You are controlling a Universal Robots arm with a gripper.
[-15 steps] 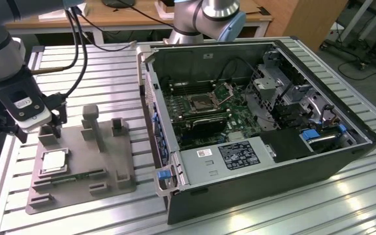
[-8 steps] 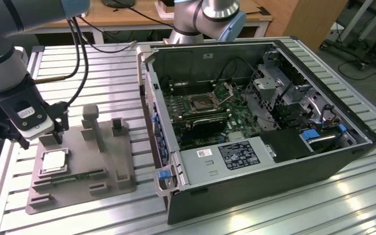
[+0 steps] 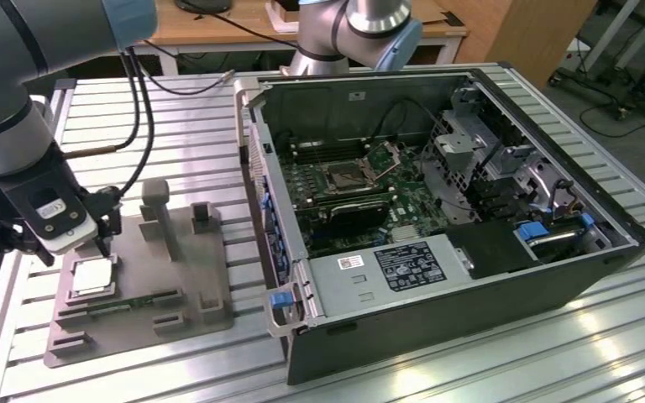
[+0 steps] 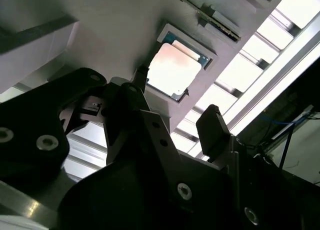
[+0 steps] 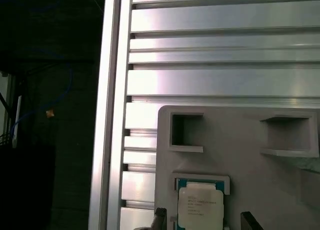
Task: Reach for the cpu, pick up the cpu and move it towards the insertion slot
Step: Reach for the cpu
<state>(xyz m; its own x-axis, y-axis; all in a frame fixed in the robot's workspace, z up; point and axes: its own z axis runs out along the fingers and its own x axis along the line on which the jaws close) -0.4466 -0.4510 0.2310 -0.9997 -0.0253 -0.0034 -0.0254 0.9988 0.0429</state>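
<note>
The cpu (image 3: pixel 93 275) is a small square chip with a pale metal top, lying flat in a recess of the grey fixture plate (image 3: pixel 205 294) on the exterior view's left. Both wrist views show the cpu (image 4: pixel 175 70) (image 5: pixel 200 206) close by. My gripper (image 3: pixel 97 245) hangs just above it, open, with nothing held. Its dark fingers (image 4: pixel 212 125) stand apart on either side of the chip, and the gripper (image 5: pixel 205 219) straddles the chip's edge. The insertion slot (image 3: pixel 345 175), a metal-framed socket with its hinged plate raised, sits on the green motherboard inside the open computer case.
The open computer case (image 3: pixel 469 277) fills the exterior view's right half, walls standing high. Grey posts (image 3: pixel 157 206) rise from the fixture beside my gripper. A green memory strip (image 3: pixel 132 304) lies in the fixture. A second arm's base (image 3: pixel 356 34) stands behind. The ribbed aluminium table (image 3: pixel 165 109) carries everything.
</note>
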